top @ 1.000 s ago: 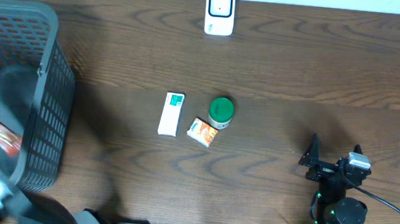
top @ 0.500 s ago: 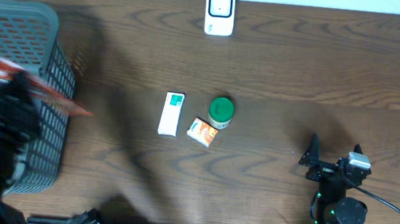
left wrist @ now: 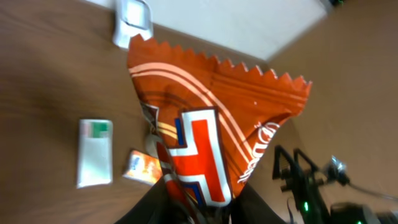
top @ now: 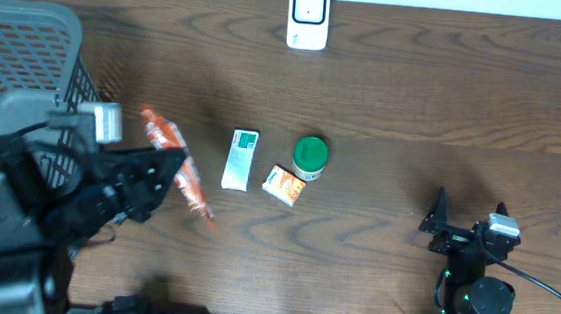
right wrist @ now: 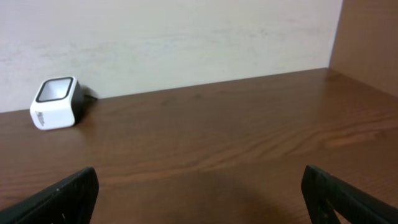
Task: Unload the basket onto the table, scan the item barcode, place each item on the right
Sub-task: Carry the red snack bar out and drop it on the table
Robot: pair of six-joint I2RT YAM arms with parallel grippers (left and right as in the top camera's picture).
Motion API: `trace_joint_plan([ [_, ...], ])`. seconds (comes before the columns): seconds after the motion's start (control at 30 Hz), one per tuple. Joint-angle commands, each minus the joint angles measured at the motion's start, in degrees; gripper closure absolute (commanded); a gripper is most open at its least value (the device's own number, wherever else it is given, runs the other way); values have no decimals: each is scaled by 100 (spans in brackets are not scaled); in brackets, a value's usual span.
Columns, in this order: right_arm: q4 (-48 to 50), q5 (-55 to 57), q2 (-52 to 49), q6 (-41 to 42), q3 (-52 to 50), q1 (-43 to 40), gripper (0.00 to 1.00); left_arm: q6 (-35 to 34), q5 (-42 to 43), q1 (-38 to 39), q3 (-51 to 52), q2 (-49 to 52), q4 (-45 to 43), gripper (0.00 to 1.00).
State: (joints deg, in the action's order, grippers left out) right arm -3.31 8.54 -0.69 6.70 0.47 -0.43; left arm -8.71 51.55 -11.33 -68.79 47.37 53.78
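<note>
Left end effector (left wrist: pixel 200 208) is out of grey mesh basket (top: pixel 28 47) now, clamped on orange foil snack packet (left wrist: pixel 211 118); right end effector (right wrist: pixel 202 196) sits apart. Packet onto the table next imo.

orange packet (left wrist: pixel 211 124): white script lettering on one side, not legible; red emblem edged white and blue.
white scanner (right wrist: pixel 55 102): side print too small to read.

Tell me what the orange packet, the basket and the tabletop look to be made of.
The orange packet: probably thin printed plastic film, glossy-looking; zigzag-cut sealed edge, soft creases. The basket: grey moulded plastic, matte; open mesh walls under a solid rim. The table: dark wood grain, low sheen; solid wood, veneer or laminate, I cannot tell.
</note>
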Motion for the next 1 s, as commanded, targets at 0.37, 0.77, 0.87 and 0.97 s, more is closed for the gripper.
trace_joint_plan([
  [0.37,-15,-24,31,-79,-15,-24,1,688,1421,2275,1937,1272,-3056,72],
  [0.77,-15,-22,31,-79,-15,-24,1,3405,2306,2924,1943,3239,-4190,78],
  [0.87,-15,-22,31,-79,-15,-24,1,3405,2671,2927,1943,3930,-4795,78],
  [0.97,-13,-22,31,-79,-15,-24,1,3399,3303,2924,1943,4553,-5539,78],
])
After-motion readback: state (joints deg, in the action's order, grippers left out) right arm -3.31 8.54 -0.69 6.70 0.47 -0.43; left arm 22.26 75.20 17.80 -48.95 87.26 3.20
